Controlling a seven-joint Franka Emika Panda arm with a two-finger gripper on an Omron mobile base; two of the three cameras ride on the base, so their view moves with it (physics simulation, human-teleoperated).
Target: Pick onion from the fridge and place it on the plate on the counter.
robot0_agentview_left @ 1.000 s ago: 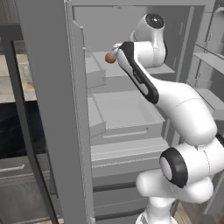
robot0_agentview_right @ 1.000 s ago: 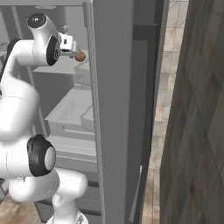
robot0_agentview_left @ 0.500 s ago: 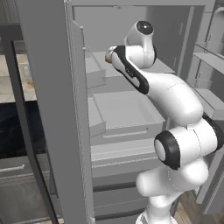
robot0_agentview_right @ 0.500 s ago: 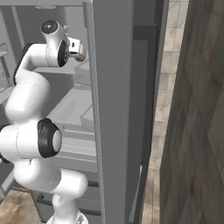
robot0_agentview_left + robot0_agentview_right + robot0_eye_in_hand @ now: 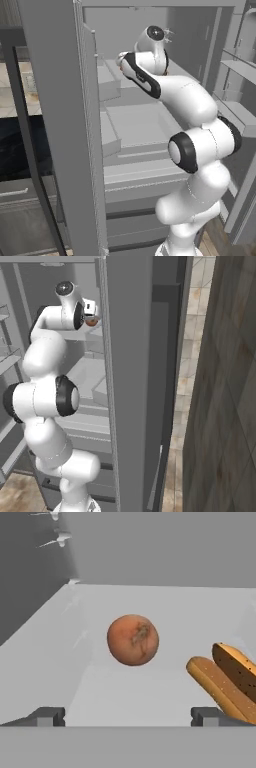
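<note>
— Where's your onion (image 5: pixel 133 639)?
— On the grey fridge (image 5: pixel 55 100) shelf, dead ahead of your gripper (image 5: pixel 127 716), hot-dog roll (image 5: pixel 225 681) just to its right.
— Jaws?
— Spread wide, nothing between them; the onion sits beyond the fingertips (image 5: pixel 46 716).

A hot-dog roll (image 5: pixel 223 682) lay on the grey shelf at the right of the hand view: an orange-brown speckled bun, long and split into two halves side by side, running out past the right edge. It sat flat, apart from the round item beside it.

Left base view: a beige tiled wall (image 5: pixel 20 89) showed at far left, with a small pale plate (image 5: pixel 28 82) on it, detail too blurred to tell.

Right base view: a tall dark wood-grain panel (image 5: pixel 222 406) stood at right. Beige wall tiles (image 5: pixel 186 376) ran between it and the grey cabinet. Wood-tone flooring (image 5: pixel 20 496) showed at lower left.
</note>
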